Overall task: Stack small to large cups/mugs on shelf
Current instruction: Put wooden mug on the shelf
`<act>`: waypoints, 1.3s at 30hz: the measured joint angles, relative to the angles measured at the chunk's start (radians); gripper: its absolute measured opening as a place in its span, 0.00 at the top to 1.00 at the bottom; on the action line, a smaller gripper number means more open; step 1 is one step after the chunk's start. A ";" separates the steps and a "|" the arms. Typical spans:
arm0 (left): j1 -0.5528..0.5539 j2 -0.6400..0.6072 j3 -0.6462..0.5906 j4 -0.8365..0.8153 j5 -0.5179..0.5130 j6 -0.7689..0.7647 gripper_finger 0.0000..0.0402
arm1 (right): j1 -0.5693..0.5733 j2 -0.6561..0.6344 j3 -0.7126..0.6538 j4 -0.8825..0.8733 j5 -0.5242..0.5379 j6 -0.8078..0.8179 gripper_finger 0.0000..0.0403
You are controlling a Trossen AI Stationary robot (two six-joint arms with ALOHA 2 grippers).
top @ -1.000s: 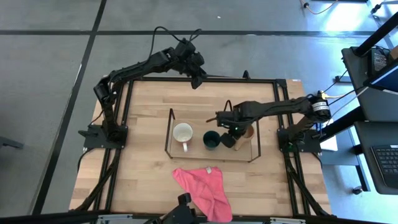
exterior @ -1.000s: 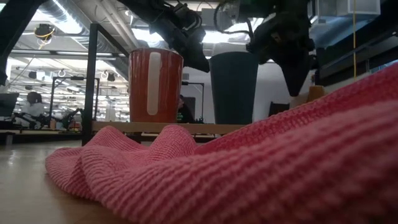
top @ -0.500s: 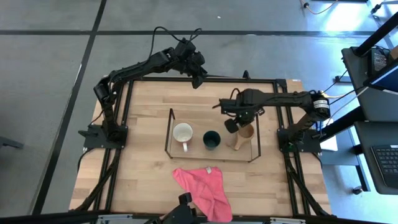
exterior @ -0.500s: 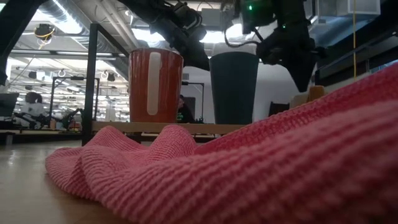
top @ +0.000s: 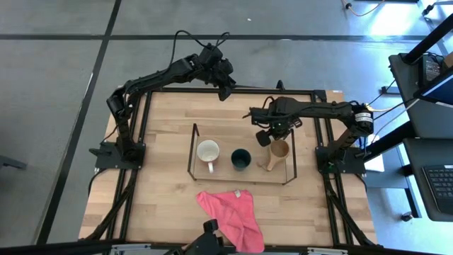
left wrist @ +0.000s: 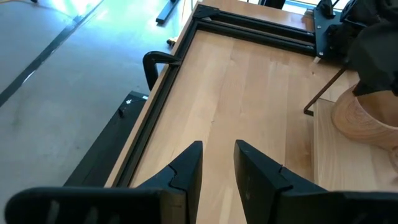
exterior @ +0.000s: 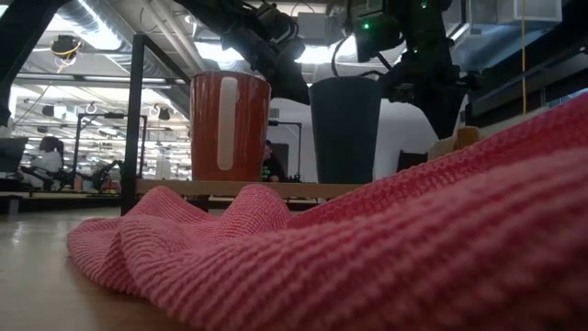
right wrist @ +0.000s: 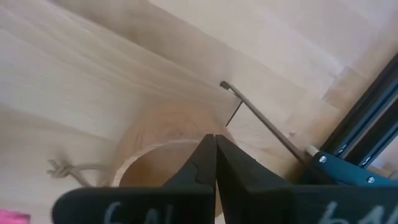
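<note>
Progress: all three cups stand in a row on the shelf (top: 192,150), so the placing looks done; judged by the task, only a small adjustment of the wooden cup is left, then the arms' retreat.
Order on shelf: from the left arm's side to the right arm's, the white-inside mug (top: 208,151), the dark green cup (top: 241,158), then the tan wooden cup (top: 279,149). They sit side by side, apart, not nested.
Orientation: each cup is upright, mouth up, long axis vertical. The mug's handle points toward the near table edge; the wooden cup's stubby handle points mostly toward that edge too, slightly left.
Shelf axis: its long side runs across the table (top: 163,191), from one arm's side to the other.
Right hand (top: 267,137): closed, fingers pressed together, empty, hovering just above the wooden cup's far rim.
Left hand (top: 224,89): parked at the table's far edge, fingers slightly apart, holding nothing.
Pink cloth (top: 231,211): crumpled on the table near the front edge, clear of the shelf.
</note>
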 joint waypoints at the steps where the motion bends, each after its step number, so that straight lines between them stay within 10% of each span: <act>1: 0.000 0.000 0.000 0.000 0.000 0.000 0.79 | 0.000 0.007 0.000 0.001 0.001 -0.003 0.99; 39: 0.000 0.000 0.000 0.000 -0.001 0.000 0.79 | -0.011 0.035 0.000 0.020 -0.094 -0.056 0.99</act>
